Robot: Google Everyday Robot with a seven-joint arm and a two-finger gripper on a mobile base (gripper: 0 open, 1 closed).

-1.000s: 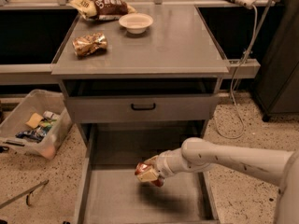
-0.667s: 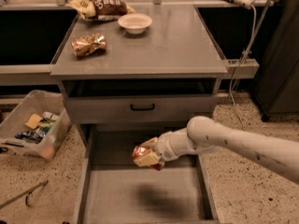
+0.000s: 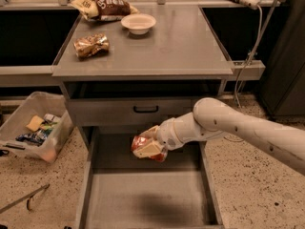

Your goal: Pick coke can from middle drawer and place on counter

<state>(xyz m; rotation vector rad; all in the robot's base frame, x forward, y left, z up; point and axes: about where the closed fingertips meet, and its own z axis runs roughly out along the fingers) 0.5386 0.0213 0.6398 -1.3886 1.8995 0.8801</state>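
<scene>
My gripper point(image 3: 148, 147) is shut on the red coke can point(image 3: 142, 144) and holds it in the air above the back part of the open middle drawer point(image 3: 143, 199), just below the closed grey drawer front point(image 3: 145, 109) with the black handle. The can is partly covered by my pale fingers point(image 3: 150, 149). My white arm point(image 3: 238, 125) comes in from the right. The grey counter point(image 3: 167, 46) lies above and behind the can. The drawer floor shows nothing else on it.
On the counter stand a white bowl point(image 3: 138, 23), a gold-brown foil snack bag point(image 3: 91, 45) and a larger dark brown chip bag point(image 3: 102, 6) at the back left. A clear plastic bin point(image 3: 35, 125) with oddments sits on the floor at left. A cable point(image 3: 252, 37) hangs at right.
My gripper has lifted the coke can up out of the drawer, from near the drawer floor to just under the closed drawer front, moving slightly back.
</scene>
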